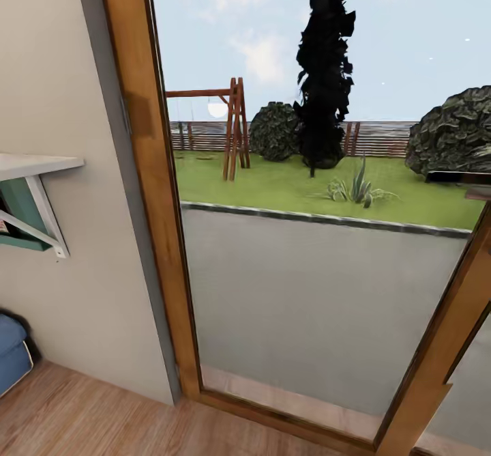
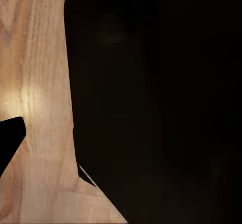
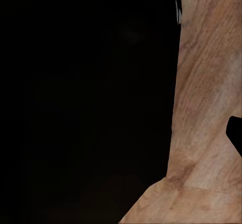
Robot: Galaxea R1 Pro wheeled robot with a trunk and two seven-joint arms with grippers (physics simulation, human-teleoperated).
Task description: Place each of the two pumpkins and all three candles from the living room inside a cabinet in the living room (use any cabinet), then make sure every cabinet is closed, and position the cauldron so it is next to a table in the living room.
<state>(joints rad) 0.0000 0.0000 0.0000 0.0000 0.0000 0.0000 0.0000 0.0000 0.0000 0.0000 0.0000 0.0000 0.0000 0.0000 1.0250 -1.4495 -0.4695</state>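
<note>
Head view faces a tall glass door (image 1: 320,292) in a wooden frame (image 1: 153,190). Beyond it lie a lawn (image 1: 286,186), a wooden swing set (image 1: 232,125), a dark tall tree (image 1: 326,67) and bushes (image 1: 453,132). At 9 o'clock a white wall shelf (image 1: 34,166) sits on a bracket, and at 8 o'clock a blue cushion (image 1: 10,357) rests by the wooden floor (image 1: 102,422). Both wrist views show floor planks beside a black mass; whether either end effector is open or closed cannot be told. No pumpkin, candle, cabinet or cauldron appears here.
</note>
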